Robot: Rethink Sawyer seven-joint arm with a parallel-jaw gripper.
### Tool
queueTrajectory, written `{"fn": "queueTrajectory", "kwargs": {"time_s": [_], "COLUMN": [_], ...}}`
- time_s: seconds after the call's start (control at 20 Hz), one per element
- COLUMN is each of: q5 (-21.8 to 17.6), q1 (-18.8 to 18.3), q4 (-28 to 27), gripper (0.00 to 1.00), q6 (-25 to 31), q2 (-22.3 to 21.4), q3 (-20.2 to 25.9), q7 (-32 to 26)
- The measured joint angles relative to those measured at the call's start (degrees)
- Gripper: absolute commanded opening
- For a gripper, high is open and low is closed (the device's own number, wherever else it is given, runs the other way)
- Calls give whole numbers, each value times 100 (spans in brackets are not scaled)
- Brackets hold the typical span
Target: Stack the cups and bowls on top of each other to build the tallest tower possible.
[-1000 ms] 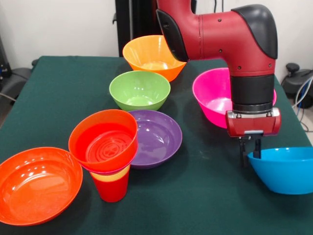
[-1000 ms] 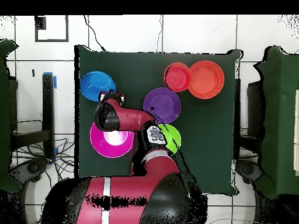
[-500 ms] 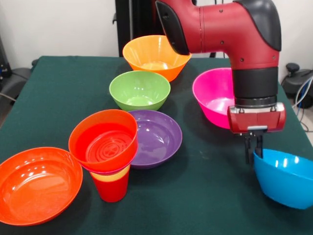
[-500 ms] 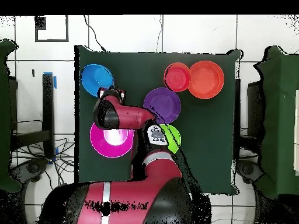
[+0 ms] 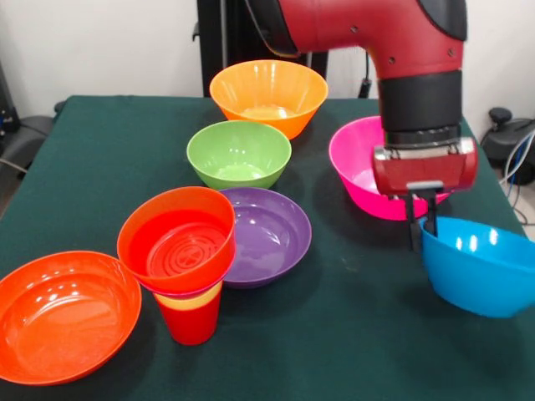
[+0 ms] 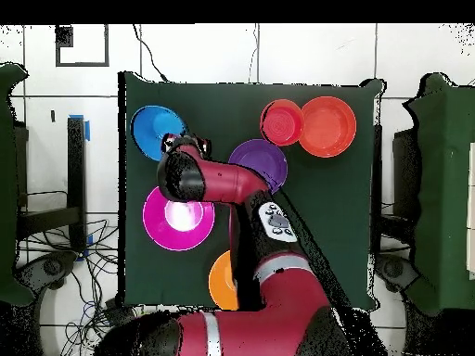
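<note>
The pincer point(image 5: 423, 224) is closed narrowly over the near rim of the blue bowl point(image 5: 481, 266), one finger inside the wall and one outside, so the bowl hangs tilted from that single edge with its far side dipping toward the bench point(image 5: 351, 334). A rim pinch is the sensible hold here, I judge, since the bowl is far too wide to be spanned across its mouth. In the overhead view the same blue bowl point(image 6: 156, 130) sits at the bench's corner, just beside the arm's wrist.

The tower point(image 5: 180, 259) stands well apart from it, toward the opposite side of the bench: a red cup point(image 5: 191, 322) as the foot, a sliver of yellow above it, and an orange-red bowl point(image 5: 177, 238) nested on top, widening upward. It touches the purple bowl point(image 5: 267, 236) at the rim (or very nearly; the overlap makes it hard to tell).

The remaining bowls lie loose and upright, mouths open, which keeps their rims free for the same edge grasp: the wide orange-red dish point(image 5: 63, 316) by the tower, the green bowl point(image 5: 239, 154), the light orange bowl point(image 5: 267, 96) behind it, and the magenta bowl point(image 5: 361, 171) just behind the pincer.

The next stretch, as I read it, calls for carrying the blue bowl higher, away from the stack.
</note>
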Motion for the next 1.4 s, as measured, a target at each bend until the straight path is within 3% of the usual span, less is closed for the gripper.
{"fn": "queueTrajectory", "kwargs": {"time_s": [0.7,1.4], "q5": [222,544], "q1": [-1248,-1594], "q4": [828,1060], "gripper": [0,0], "q6": [1142,2411], "q2": [-925,-1743], "q3": [1170,1912], "q7": [0,0]}}
